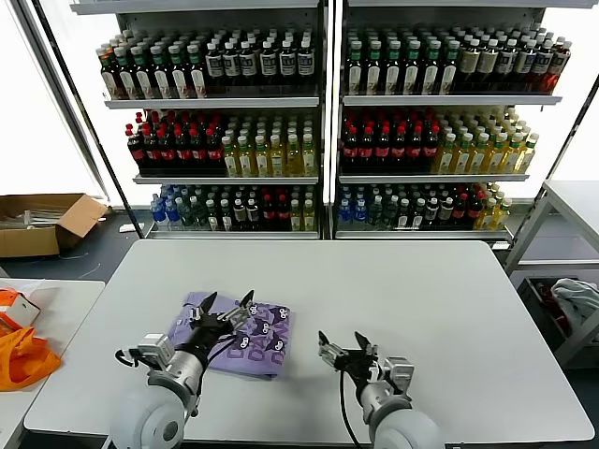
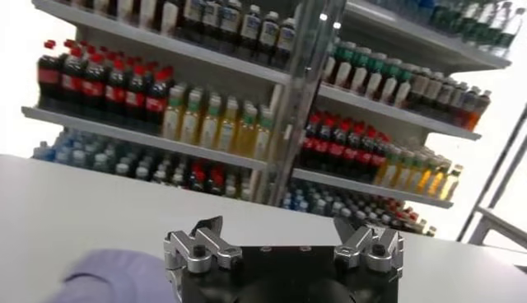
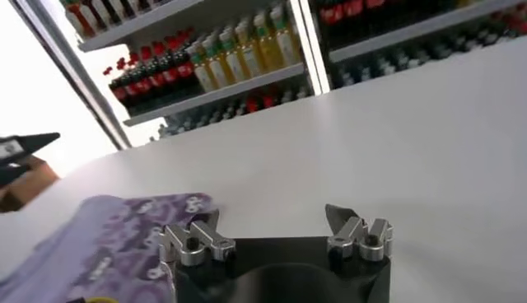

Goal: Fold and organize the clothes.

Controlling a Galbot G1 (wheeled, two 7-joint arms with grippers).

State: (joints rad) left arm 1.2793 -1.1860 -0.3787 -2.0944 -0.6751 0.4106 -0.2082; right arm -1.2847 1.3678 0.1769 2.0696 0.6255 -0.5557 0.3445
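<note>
The lavender T-shirt (image 1: 245, 335) lies folded into a small rectangle on the grey table (image 1: 421, 299), left of centre, its side with dark cartoon figures up. My left gripper (image 1: 227, 305) hovers open and empty well above the table, at the shirt's far middle part in the head view. My right gripper (image 1: 343, 343) is open and empty over bare table, a little to the right of the shirt. In the right wrist view the shirt (image 3: 107, 247) shows beside my open right gripper (image 3: 272, 218). In the left wrist view a lavender edge (image 2: 115, 276) shows beside my open left gripper (image 2: 280, 229).
Shelves of drink bottles (image 1: 328, 131) stand behind the table. A cardboard box (image 1: 42, 223) lies on the floor at far left. Bright orange fabric (image 1: 21, 355) sits on a side table at left. Another table (image 1: 573, 201) stands at right with a grey-white cloth (image 1: 578, 297) below.
</note>
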